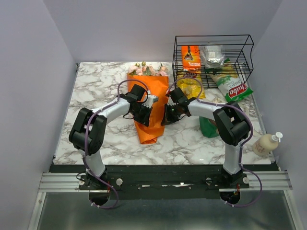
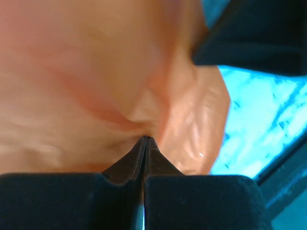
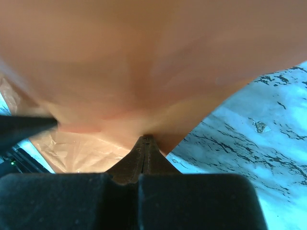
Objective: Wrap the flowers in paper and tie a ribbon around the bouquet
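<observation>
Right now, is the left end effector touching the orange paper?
Touching. Left wrist view: the left end effector is closed, and the paper creases converge into its tips.

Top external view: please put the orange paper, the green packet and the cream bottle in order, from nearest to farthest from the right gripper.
1. The paper: mid-scene, touching the right gripper, which is shut on its edge.
2. The green packet: a little further right in this view, slightly nearer the camera.
3. The cream bottle: far right, at the near corner.
</observation>
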